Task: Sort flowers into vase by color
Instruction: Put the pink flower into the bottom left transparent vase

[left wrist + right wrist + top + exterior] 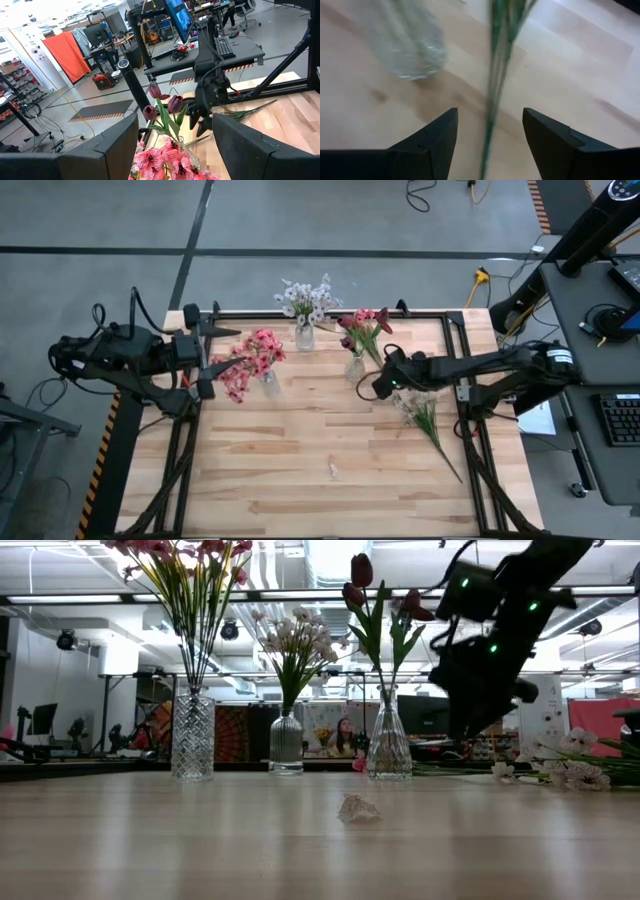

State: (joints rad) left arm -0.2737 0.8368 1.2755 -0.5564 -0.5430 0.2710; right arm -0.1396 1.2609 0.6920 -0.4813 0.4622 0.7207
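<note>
Red tulips stand in the clear glass bud vase (355, 366), so white stems come next. The right gripper (381, 385), fingers spread and empty, hangs just at four o'clock of that vase. Loose white-lilac flowers on thin green stalks (422, 416) lie at its four o'clock, needing a low pinch. The left gripper (205, 360) waits open beside the pink blossoms (250, 362).

Three glass vases stand on the table (300, 480), each holding one bunch: the pink-blossom vase (193, 736), the white-blossom vase (286, 743), the dark red tulip vase (388, 740). One loose white-flowered stem (425, 420) lies flat on the wood. One small pale scrap (358, 808) sits alone. Two dark arms, one to each side.
</note>
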